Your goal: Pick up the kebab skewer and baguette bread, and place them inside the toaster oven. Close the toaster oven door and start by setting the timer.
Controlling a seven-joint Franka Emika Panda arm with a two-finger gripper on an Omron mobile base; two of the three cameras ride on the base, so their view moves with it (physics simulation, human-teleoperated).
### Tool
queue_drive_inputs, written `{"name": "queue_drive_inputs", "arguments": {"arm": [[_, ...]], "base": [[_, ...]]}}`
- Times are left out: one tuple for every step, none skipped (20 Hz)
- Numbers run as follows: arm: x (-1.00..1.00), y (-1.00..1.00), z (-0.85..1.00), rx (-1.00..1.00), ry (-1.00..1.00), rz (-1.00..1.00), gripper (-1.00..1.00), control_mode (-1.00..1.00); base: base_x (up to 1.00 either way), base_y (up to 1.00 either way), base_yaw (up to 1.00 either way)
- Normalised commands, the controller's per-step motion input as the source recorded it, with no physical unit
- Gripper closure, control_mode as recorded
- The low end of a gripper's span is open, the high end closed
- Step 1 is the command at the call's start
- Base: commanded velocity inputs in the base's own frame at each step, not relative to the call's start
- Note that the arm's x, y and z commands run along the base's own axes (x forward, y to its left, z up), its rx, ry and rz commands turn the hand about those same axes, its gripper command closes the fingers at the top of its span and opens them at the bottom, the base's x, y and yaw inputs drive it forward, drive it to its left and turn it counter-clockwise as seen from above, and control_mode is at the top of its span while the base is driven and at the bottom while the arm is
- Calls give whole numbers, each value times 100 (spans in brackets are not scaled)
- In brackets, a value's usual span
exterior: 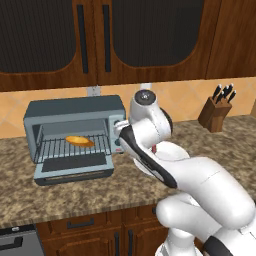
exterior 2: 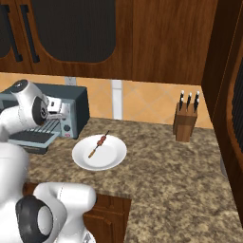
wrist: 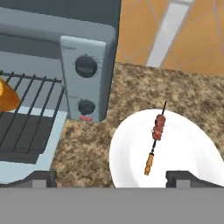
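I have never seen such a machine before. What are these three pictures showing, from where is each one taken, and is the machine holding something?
The white machine is a robot arm in a simulated kitchen. Two pictures come from cameras behind the arm, one on its left side and one on its right. The third comes from a camera on its hand, looking along the gripper, whose two dark tips stand wide apart at the bottom. It is open and holds nothing.

On the stone counter stands a blue-grey toaster oven with the toaster oven door folded down. The baguette bread already lies on its wire rack. Beside the oven is a white plate with the kebab skewer lying on it. A wooden knife block stands farther along.
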Motion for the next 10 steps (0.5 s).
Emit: {"name": "queue_drive_inputs", "arguments": {"arm": [[11, -51, 0, 23, 0, -29, -100, -100], [25, -54, 0, 21, 1, -25, -100, -100], [25, -54, 0, 19, 2, -20, -100, -100], [26, -54, 0, 17, 3, -15, -100, -100], [27, -61, 0, 15, 3, -7, -100, -100], [14, -62, 0, 13, 2, -7, -100, -100], [15, -63, -1, 12, 3, -7, -100, -100], [4, -61, -11, 14, 4, -8, -100, -100], [0, -68, -14, 20, 3, -5, -100, -100], [0, -65, -16, 22, 3, -5, -100, -100]], "base": [[0, 0, 0], [0, 0, 0], [0, 0, 0], [0, 0, 0], [0, 0, 0], [0, 0, 0], [0, 0, 0], [0, 0, 0], [0, 0, 0], [0, 0, 0]]}}
